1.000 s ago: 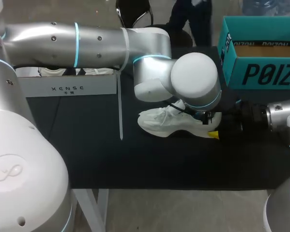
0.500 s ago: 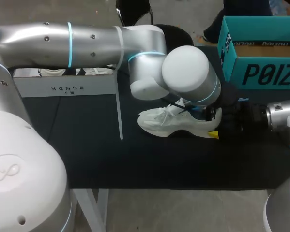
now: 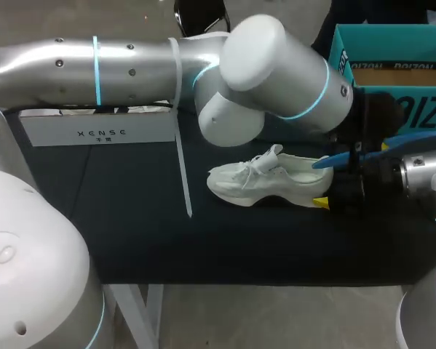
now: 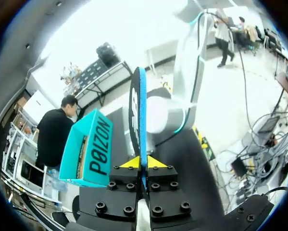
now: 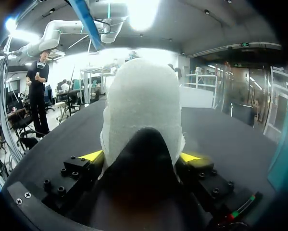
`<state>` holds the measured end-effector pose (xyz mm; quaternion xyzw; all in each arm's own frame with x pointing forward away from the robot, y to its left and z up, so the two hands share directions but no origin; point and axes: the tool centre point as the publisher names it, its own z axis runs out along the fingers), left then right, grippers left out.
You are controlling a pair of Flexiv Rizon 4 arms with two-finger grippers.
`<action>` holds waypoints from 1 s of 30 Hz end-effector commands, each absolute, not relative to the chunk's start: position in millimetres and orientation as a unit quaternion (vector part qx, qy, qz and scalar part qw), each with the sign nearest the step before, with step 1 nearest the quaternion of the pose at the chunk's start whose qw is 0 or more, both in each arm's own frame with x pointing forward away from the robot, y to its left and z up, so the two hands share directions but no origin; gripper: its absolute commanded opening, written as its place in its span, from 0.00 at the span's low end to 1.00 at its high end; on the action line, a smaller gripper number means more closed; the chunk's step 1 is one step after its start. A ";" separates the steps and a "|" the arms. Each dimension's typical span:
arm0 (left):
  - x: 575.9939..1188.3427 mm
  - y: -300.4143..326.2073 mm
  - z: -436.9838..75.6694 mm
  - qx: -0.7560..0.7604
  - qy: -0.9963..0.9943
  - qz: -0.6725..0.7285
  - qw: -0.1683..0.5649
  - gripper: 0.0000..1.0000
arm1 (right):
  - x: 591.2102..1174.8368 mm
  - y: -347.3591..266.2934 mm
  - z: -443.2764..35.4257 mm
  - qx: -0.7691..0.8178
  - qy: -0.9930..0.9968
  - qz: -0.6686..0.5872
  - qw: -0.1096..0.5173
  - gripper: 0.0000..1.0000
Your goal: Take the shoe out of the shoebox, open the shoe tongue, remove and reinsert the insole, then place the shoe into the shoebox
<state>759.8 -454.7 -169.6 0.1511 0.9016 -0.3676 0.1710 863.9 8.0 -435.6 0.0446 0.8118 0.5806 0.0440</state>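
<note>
White mesh shoe (image 3: 265, 183) stands on its sole on the black table (image 3: 130, 225), outside the boxes. Its toe points toward my left side and its heel toward my right arm (image 3: 421, 171). The laces are loose and the tongue stands up a little.

The right gripper (image 5: 141, 156) comes in low and level over the table and is closed on the heel of the shoe. In the right wrist view one yellow tip presses on each side of the heel, and the fingers are set rather wide.

My left arm (image 3: 130, 65) reaches across the table from the left, past the middle, and its big joint hangs above the shoe. The left gripper (image 4: 143, 162) is raised above the heel end of the shoe, in front of the teal shoebox (image 3: 429, 94). Its fingers are nearly together and pinch a blue insole (image 4: 142, 106) by its long edge, near the middle. The insole sticks out from the tips, clear of the shoe, and the left wrist view shows it edge-on.

The shoebox stands open at the far right corner of the table, and its inside looks brown. At the far left side is a white box (image 3: 94, 131), and a narrow white strip (image 3: 183, 174) hangs from my left arm over the table.
</note>
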 end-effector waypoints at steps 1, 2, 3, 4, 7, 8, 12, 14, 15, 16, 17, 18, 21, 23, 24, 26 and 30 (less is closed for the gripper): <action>747.1 -408.5 -107.1 0.166 0.882 -0.433 0.087 0.00 | 863.6 9.4 -439.6 0.045 0.813 0.579 0.044 0.00; 747.6 -402.2 -99.9 0.160 0.879 -0.444 0.074 0.00 | 863.6 9.4 -439.6 0.045 0.813 0.579 0.044 0.00; 749.0 -396.2 -95.4 0.153 0.878 -0.448 0.064 0.00 | 863.6 9.4 -439.6 0.045 0.813 0.579 0.044 0.00; 751.4 -387.9 -91.5 0.145 0.880 -0.449 0.063 0.00 | 863.6 9.4 -439.6 0.045 0.813 0.579 0.044 0.00; 760.9 -363.3 -87.7 0.119 0.882 -0.454 0.043 0.00 | 863.6 9.4 -439.6 0.045 0.813 0.579 0.044 0.00; 765.5 -354.6 -88.3 0.107 0.882 -0.458 0.030 0.00 | 863.6 9.4 -439.6 0.045 0.813 0.579 0.044 0.00; 783.3 -316.9 -92.0 0.059 0.885 -0.460 0.021 0.00 | 863.6 9.4 -439.6 0.045 0.813 0.579 0.044 0.00; 792.9 -295.1 -95.6 0.029 0.885 -0.464 0.015 0.00 | 863.6 9.4 -439.6 0.045 0.813 0.579 0.044 0.00; 797.4 -285.1 -98.0 0.013 0.884 -0.467 0.009 0.00 | 863.6 9.4 -439.6 0.045 0.813 0.579 0.044 0.00; 802.2 -273.5 -100.8 -0.004 0.885 -0.465 0.013 0.00 | 863.6 9.4 -439.6 0.045 0.813 0.579 0.044 0.00; 805.5 -264.6 -103.3 -0.017 0.884 -0.467 0.009 0.00 | 863.6 9.4 -439.6 0.045 0.813 0.579 0.044 0.00; 809.0 -255.4 -106.5 -0.032 0.883 -0.468 0.004 0.00 | 863.6 9.4 -439.6 0.045 0.813 0.579 0.044 0.00; 817.4 -230.5 -116.2 -0.070 0.879 -0.472 -0.013 0.00 | 863.6 9.4 -439.6 0.045 0.813 0.579 0.044 0.00; 820.4 -218.3 -119.6 -0.082 0.872 -0.481 -0.026 0.00 | 863.6 9.4 -439.6 0.045 0.813 0.579 0.044 0.00; 821.7 -213.2 -120.3 -0.081 0.864 -0.494 -0.040 0.00 | 863.6 9.4 -439.6 0.045 0.813 0.579 0.044 0.00; 824.6 -204.5 -122.9 -0.088 0.848 -0.518 -0.076 0.00 | 863.6 9.4 -439.6 0.045 0.813 0.579 0.044 0.00; 828.5 -188.5 -120.9 -0.105 0.833 -0.535 -0.093 0.00 | 863.6 9.4 -439.6 0.045 0.813 0.579 0.044 0.00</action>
